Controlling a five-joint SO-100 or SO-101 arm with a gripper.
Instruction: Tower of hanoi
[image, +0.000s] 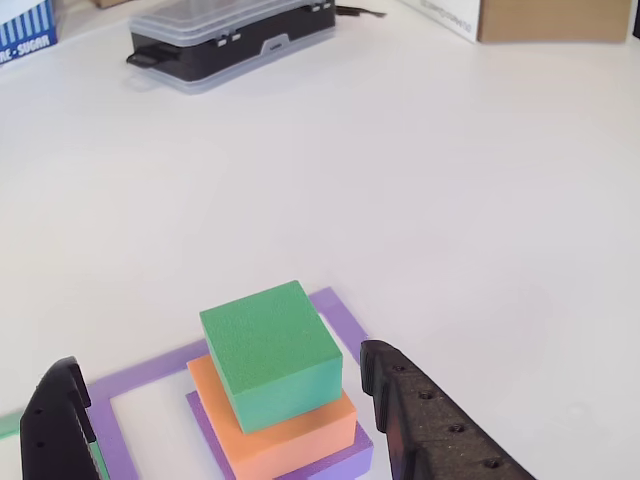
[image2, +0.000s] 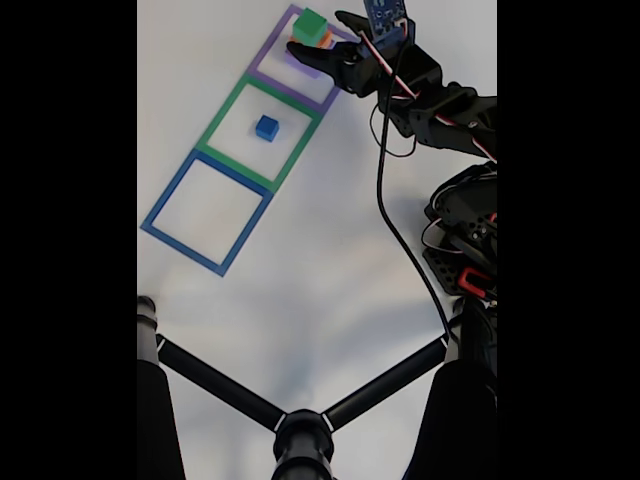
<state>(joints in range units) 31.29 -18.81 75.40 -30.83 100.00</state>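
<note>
White tabletop stretches across both pictures, bright and bare in the middle.

Low in the frame of the other view sits the stack (image: 275, 400): a green block (image: 272, 352) on top, an orange slab (image: 290, 435) under it, and a purple slab (image: 340, 462) at the bottom, each layer wider than the one above. The stack stands inside a purple outlined square (image: 140, 378). My claw (image: 215, 400) is spread wide, one black finger (image: 60, 425) at lower left and the other (image: 420, 415) at lower right, with the stack between them and neither finger touching it.

At upper left of that view a blue-and-white box (image: 25, 30) carries the word "SUGAR". Beside it lies a case with a clear lid (image: 230, 35), and a cardboard box (image: 550, 20) sits at upper right.

In the fixed view, three outlined squares run diagonally: purple (image2: 295, 65) at the top, green (image2: 258, 135) in the middle, blue (image2: 205, 212) lowest. A small blue cube (image2: 266, 127) sits in the green square. My arm (image2: 440, 110) reaches in from the right to the stack at the top. A black tripod (image2: 300, 435) fills the bottom.
</note>
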